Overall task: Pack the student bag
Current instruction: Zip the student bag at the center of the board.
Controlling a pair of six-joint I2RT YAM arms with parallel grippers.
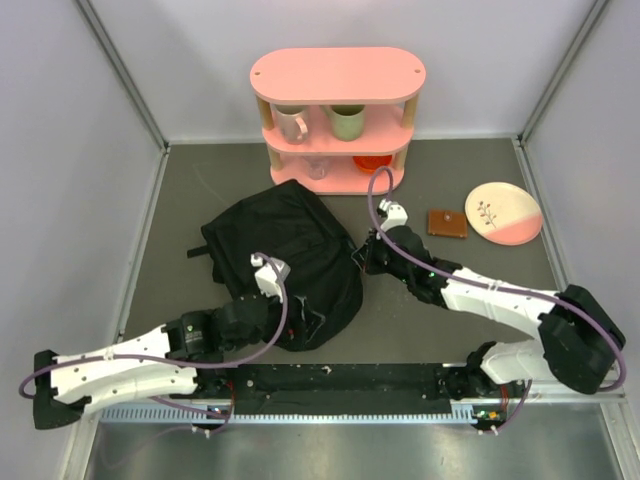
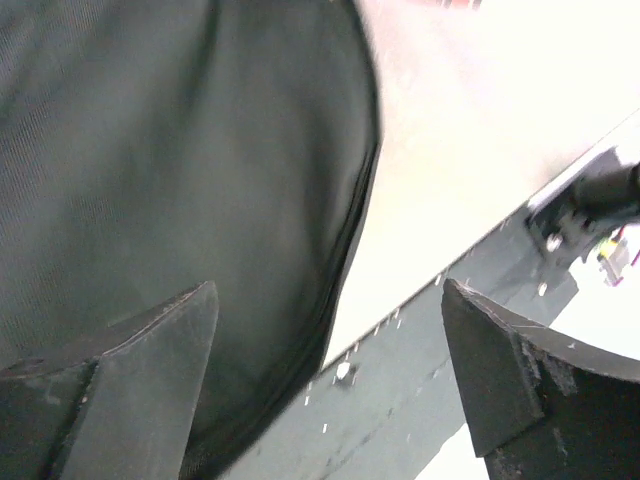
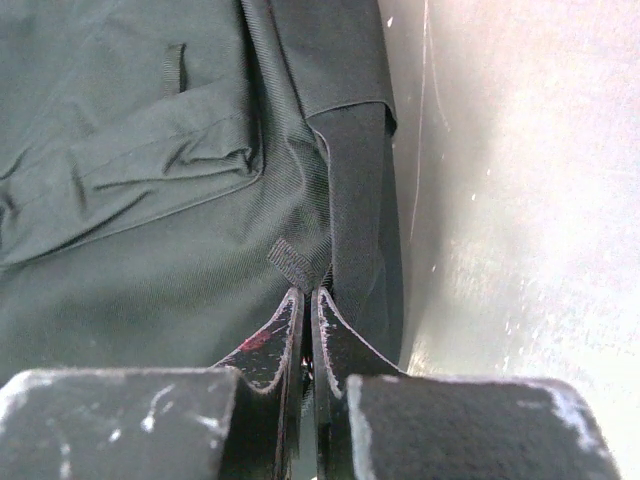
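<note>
The student bag [image 1: 285,250], a floppy black fabric backpack, lies left of the table's middle. In the left wrist view the student bag [image 2: 170,170] fills the left side. My left gripper [image 1: 290,318] hovers at the bag's near edge. Seen from its own wrist, the left gripper [image 2: 328,290] is open wide, with nothing between its fingers [image 2: 150,370]. My right gripper [image 1: 362,258] is at the bag's right edge. In the right wrist view the right gripper [image 3: 308,292] is shut, its tips pinching a small fabric tab on the student bag [image 3: 150,150] beside a strap.
A pink shelf [image 1: 337,75] at the back holds a pink mug [image 1: 290,123], a green mug [image 1: 347,121] and a red item [image 1: 372,161]. A brown wallet [image 1: 447,223] and a pink-and-cream plate [image 1: 503,213] lie at the right. A black rail [image 1: 340,380] runs along the near edge.
</note>
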